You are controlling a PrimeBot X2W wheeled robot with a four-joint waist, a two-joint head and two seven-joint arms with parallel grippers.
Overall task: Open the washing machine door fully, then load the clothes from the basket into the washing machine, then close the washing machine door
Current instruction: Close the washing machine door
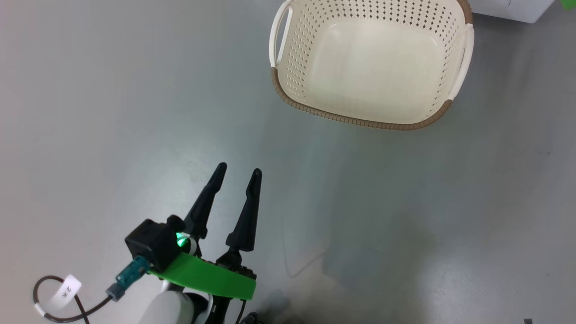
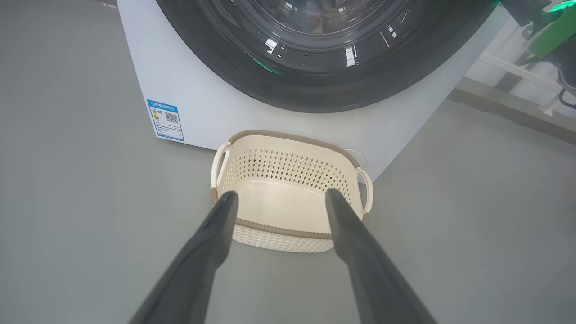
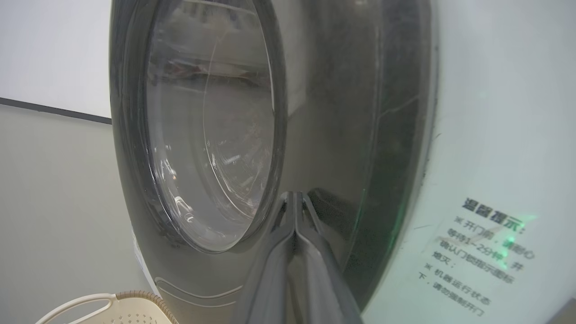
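**Basket bare before the washing machine, door lying against its front**

Grey floor is seen in the head view, with the basket standing on it at the upper right. The basket's smooth cream bottom is shown uncovered. A white corner of the washing machine is caught just beyond the basket at the top edge.

The left gripper is seen at the lower left of that view, well apart from the basket. Its two dark fingers are spread moderately wide, and nothing is held between them. A green plate is fixed at its wrist, and a dark cable with a white tag is looped beside it.

In the left wrist view the basket is framed between the spread fingers and stands just beside the foot of the machine. The washing machine door is seen above the basket, its glossy black rim lying flat on the white front. A small blue label sticker is placed low on that front, left of the basket.

In the right wrist view the right gripper is shown with its fingers pressed together, nothing between them. Its tips appear to touch the door's black rim, beside the bulging glass bowl. A printed notice is stuck on the white panel to the right.
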